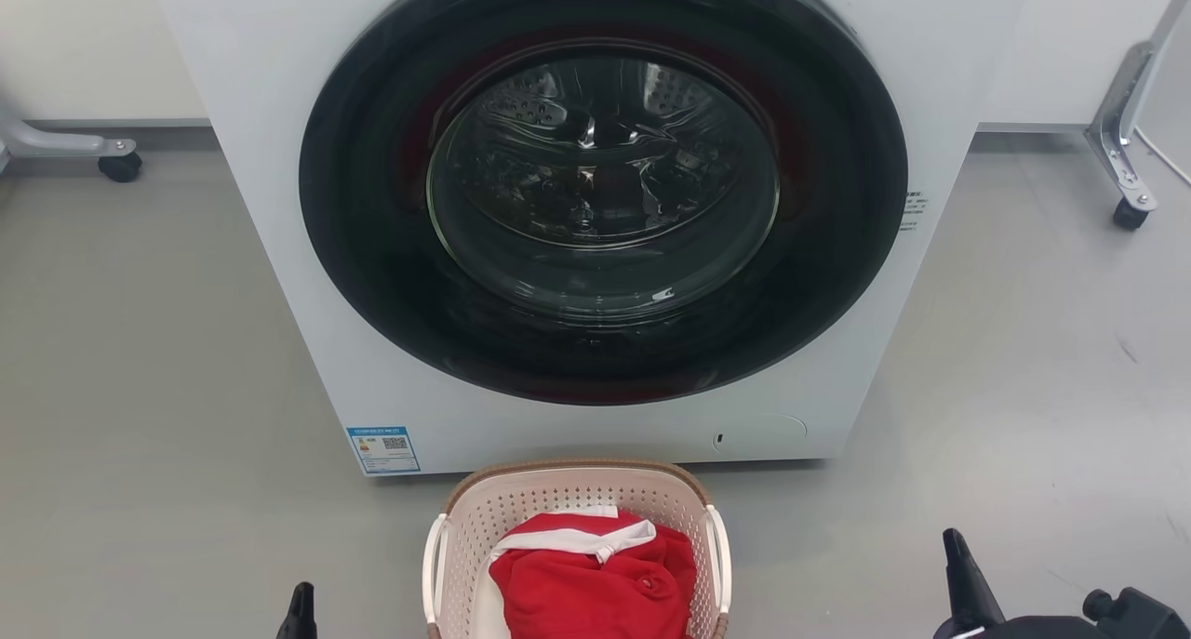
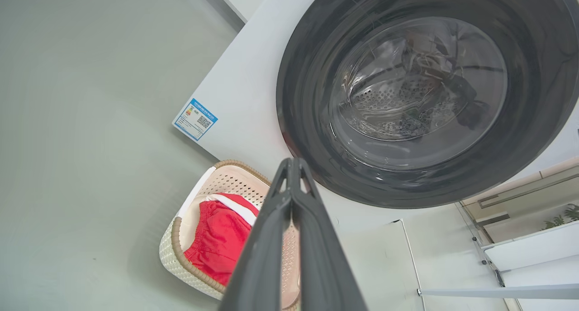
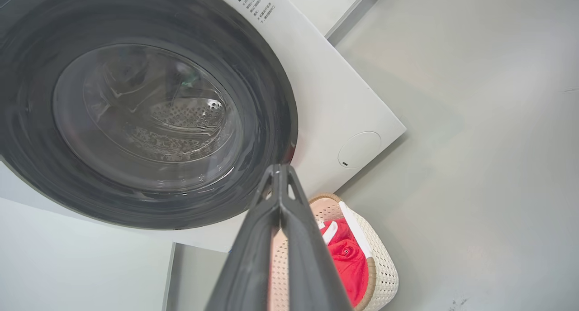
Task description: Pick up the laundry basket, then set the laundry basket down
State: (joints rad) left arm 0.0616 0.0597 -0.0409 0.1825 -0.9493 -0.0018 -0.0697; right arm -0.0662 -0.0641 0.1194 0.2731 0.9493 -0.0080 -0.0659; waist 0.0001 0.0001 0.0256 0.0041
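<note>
The laundry basket [image 1: 577, 499] is cream-pink and perforated, with a brown rim and white side handles. It stands on the floor just in front of the washer and holds a red garment [image 1: 595, 583] with white trim. My left gripper [image 1: 300, 611] is at the bottom edge, left of the basket and apart from it. In the left wrist view my left gripper [image 2: 293, 166] is shut and empty above the laundry basket [image 2: 181, 252]. My right gripper [image 1: 958, 555] is to the basket's right. In the right wrist view my right gripper [image 3: 279, 173] is shut and empty, the laundry basket [image 3: 380, 261] below it.
A white front-loading washer [image 1: 279, 202] with a closed dark round door [image 1: 603, 183] rises right behind the basket. Grey metal legs on castors stand at far left [image 1: 119, 165] and far right [image 1: 1128, 213]. Open grey floor [image 1: 140, 388] lies on both sides.
</note>
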